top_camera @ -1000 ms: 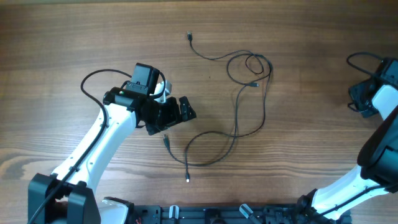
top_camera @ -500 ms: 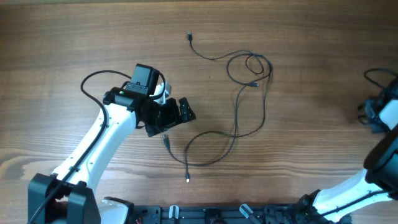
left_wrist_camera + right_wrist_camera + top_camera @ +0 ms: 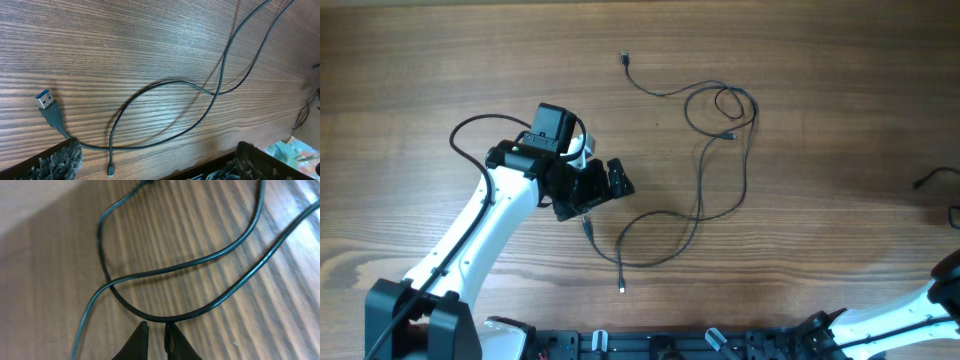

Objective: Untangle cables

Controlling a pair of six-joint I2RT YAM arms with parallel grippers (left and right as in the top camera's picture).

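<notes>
- The table point(image 3: 440, 60) is brown wood with long, fine grain lines running left to right in the overhead view.
- The cables point(image 3: 702, 190) are thin, dark, round wires lying limp in smooth curves at the table's middle, right of the left arm.
- Their long run goes top to bottom overhead: a small plug point(image 3: 623, 58) at the far end, a ring-like loop below and right of it, then two strands down to a wide bend.
- In the left wrist view the cables point(image 3: 170, 81) arch and cross twice; a blue-tongued USB plug point(image 3: 45, 100) points up-left and a tiny plug point(image 3: 109, 174) points down.
- The left gripper point(image 3: 605, 187) hangs over the USB plug point(image 3: 586, 226); its rough-textured fingers point(image 3: 60, 160) are spread wide and grasp nothing.
- The right gripper point(image 3: 156, 330) shows black pointed tips almost together, nothing between them.
- Beyond those tips lie dark cords point(image 3: 210, 257), crossing; I cannot tell whether they belong to the tangle.
</notes>
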